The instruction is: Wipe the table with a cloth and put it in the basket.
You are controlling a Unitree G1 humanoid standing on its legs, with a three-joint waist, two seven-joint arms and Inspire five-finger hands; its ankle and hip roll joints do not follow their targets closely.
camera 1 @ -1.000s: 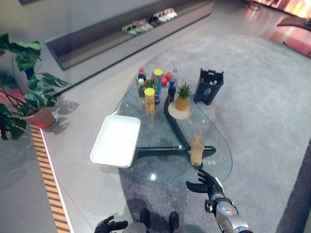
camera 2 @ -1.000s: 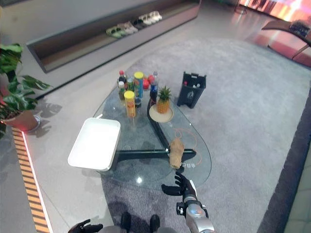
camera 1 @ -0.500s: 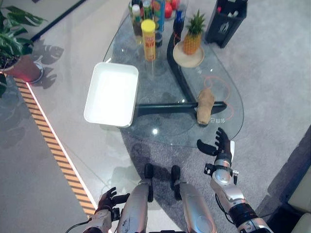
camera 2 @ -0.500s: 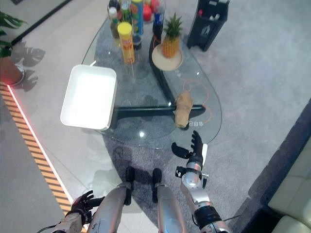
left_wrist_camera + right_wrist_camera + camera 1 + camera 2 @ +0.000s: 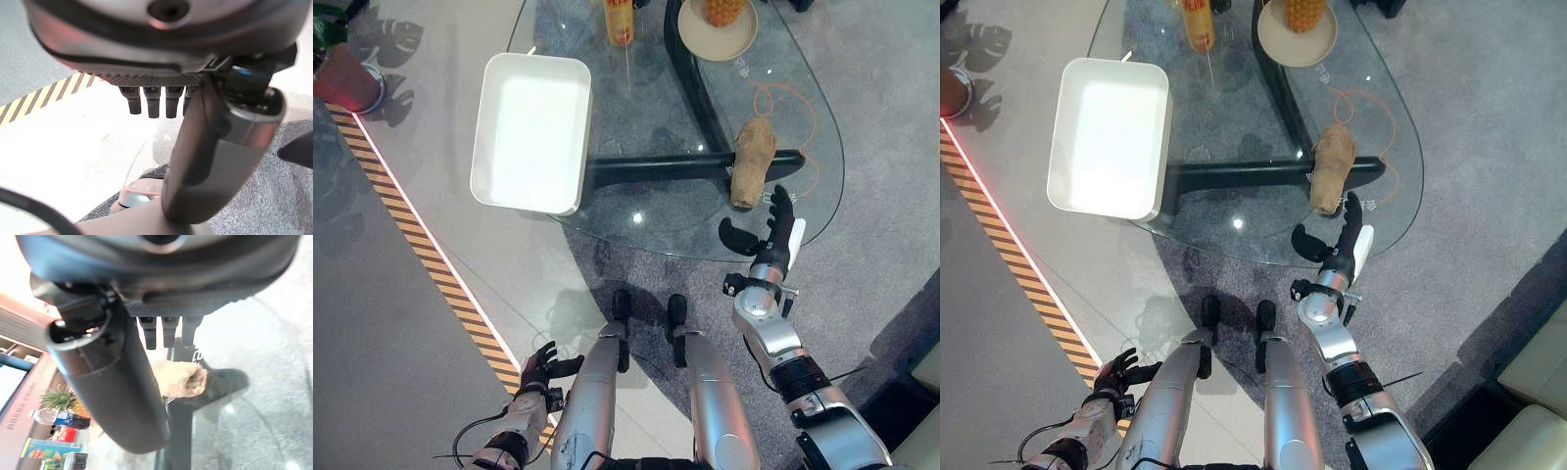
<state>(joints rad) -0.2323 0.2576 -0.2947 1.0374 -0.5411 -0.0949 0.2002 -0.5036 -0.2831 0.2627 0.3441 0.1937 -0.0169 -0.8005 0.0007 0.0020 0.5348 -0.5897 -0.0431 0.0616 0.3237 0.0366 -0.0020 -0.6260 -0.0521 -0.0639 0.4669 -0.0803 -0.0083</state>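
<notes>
A tan cloth [image 5: 751, 162] lies bunched in a roll on the glass table [image 5: 636, 211], near its front right edge. My right hand [image 5: 773, 230] is open just short of the cloth's near end, fingers straight and pointing at it, thumb spread to the side. In the right wrist view the cloth [image 5: 178, 378] shows just past the fingers [image 5: 164, 333], apart from them. A white rectangular basket [image 5: 530, 132] sits at the table's left edge. My left hand [image 5: 540, 370] hangs low at my left side, open and holding nothing.
A plate [image 5: 717, 27] with a pineapple and a yellow can [image 5: 620, 20] stand at the table's far side. An orange cord [image 5: 798, 108] loops beside the cloth. The table's dark frame [image 5: 690, 166] shows through the glass. A yellow-black stripe [image 5: 421, 245] crosses the floor on the left.
The camera has tilted down and moved closer to the table. My right hand has come down to the table's edge and come nearer the cloth. The cloth has not moved.
</notes>
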